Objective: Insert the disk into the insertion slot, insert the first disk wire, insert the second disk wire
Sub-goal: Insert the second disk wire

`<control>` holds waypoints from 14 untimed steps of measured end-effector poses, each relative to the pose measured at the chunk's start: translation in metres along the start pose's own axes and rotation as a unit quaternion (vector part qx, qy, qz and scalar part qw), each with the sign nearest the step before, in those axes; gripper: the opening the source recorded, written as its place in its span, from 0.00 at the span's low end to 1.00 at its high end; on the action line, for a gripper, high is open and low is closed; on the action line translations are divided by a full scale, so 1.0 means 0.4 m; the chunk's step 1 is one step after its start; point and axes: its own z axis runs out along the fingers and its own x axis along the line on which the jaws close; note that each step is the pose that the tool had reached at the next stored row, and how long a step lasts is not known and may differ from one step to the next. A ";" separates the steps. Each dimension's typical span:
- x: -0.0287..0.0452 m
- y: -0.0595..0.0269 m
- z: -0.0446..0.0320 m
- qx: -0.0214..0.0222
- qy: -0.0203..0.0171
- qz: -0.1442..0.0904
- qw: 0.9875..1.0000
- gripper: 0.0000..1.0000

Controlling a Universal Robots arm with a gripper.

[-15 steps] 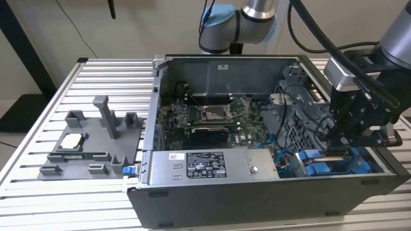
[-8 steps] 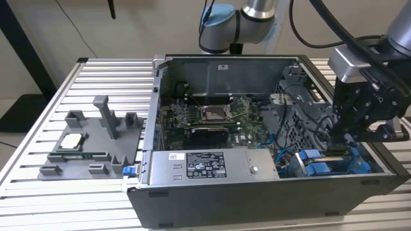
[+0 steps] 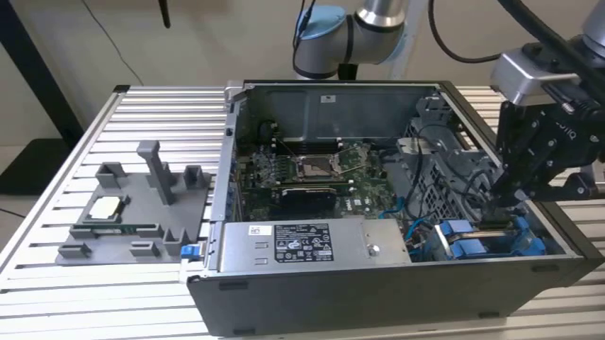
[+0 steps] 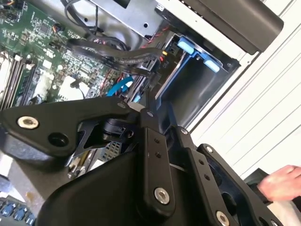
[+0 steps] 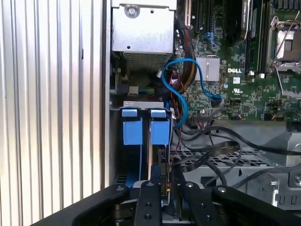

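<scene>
In the exterior view we see the black multi-link gripper (image 3: 506, 202) reaching down into the open grey computer case (image 3: 378, 283), at the corner on the exterior view's right nearest the camera. Its tips sit at the insertion slot (image 3: 492, 241), the grey metal drive bay with blue plastic fittings. We cannot tell from here whether the fingers are spread or closed. The silver labelled power-supply box (image 3: 302, 244) lies along the case's near edge, and a grey plastic fixture tray (image 3: 132, 212) rests on the ribbed aluminium table (image 3: 57, 283).

In the second wrist view the fingers (image 4: 155, 155) look drawn narrow near a bundle of black cables (image 4: 117, 54); what they grip, if anything, is hidden.

In the first wrist view a thin upright edge between the blue tabs (image 5: 141, 129) may be the disk, already in the bay, though we cannot be sure. We judge such a drive stiff, fairly heavy and shock-sensitive, best held by its carrier's side rails.
</scene>
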 end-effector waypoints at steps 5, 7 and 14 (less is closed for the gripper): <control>-0.002 0.000 -0.032 -0.002 0.001 0.001 1.000 0.24; -0.003 -0.001 -0.043 -0.003 0.001 0.001 1.000 0.24; -0.003 -0.001 -0.048 -0.003 0.001 0.001 1.000 0.24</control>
